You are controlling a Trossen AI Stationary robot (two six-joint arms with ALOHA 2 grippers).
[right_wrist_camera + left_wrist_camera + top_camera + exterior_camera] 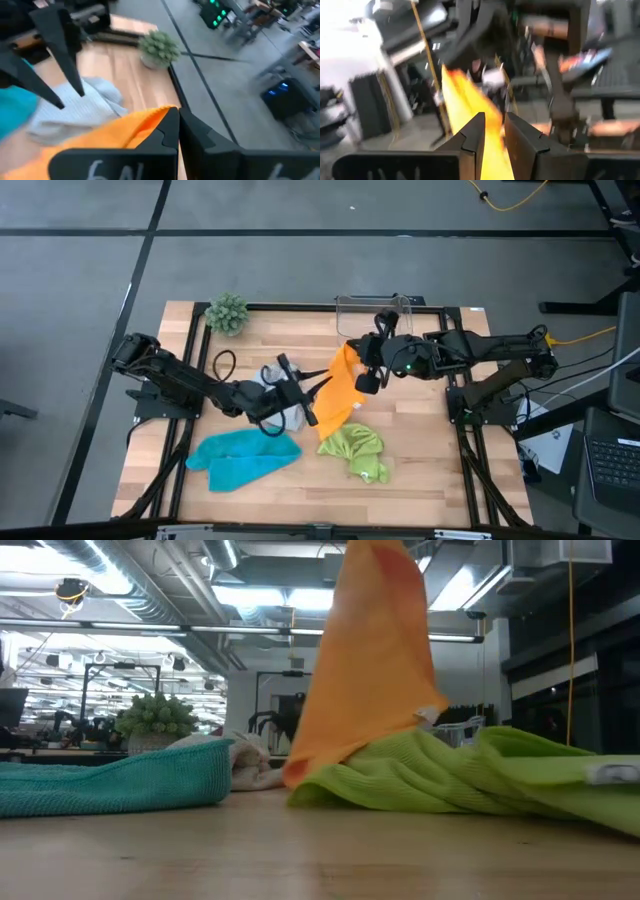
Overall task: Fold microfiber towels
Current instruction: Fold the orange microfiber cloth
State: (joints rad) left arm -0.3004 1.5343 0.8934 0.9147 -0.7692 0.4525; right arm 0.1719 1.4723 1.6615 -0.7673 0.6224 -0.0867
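An orange towel (pixel 340 400) hangs between my two grippers above the table's middle. My left gripper (pixel 312 402) is part open at its left edge, and my right gripper (pixel 362 370) is shut on its top, far end. In the low view the orange towel (pixel 370 670) stands tall, its lower end resting against the lime green towel (pixel 470 780). The turquoise towel (pixel 245 460) lies crumpled at the near left. The light grey towel (pixel 283 408) lies under my left arm. My left gripper is at the orange towel's left edge (pixel 492 150) with its two fingers a little apart, coming roughly level from the table's left. The cloth runs up between the fingers; one layer or several, I cannot tell. That part is lifted clear of the table. My right gripper pinches the orange towel's upper corner (pixel 161 114) between its two shut fingers, slanting down from the table's right. The towel hangs below the fingers, and its lower end (pixel 325 442) rests on the table beside the lime green towel.
A small green plant (pixel 228 312) stands at the far left corner and a clear plastic box (pixel 380 305) at the far edge. A black cable loop (pixel 224 363) lies at the left. Bare wood shows along the near edge (pixel 320 495).
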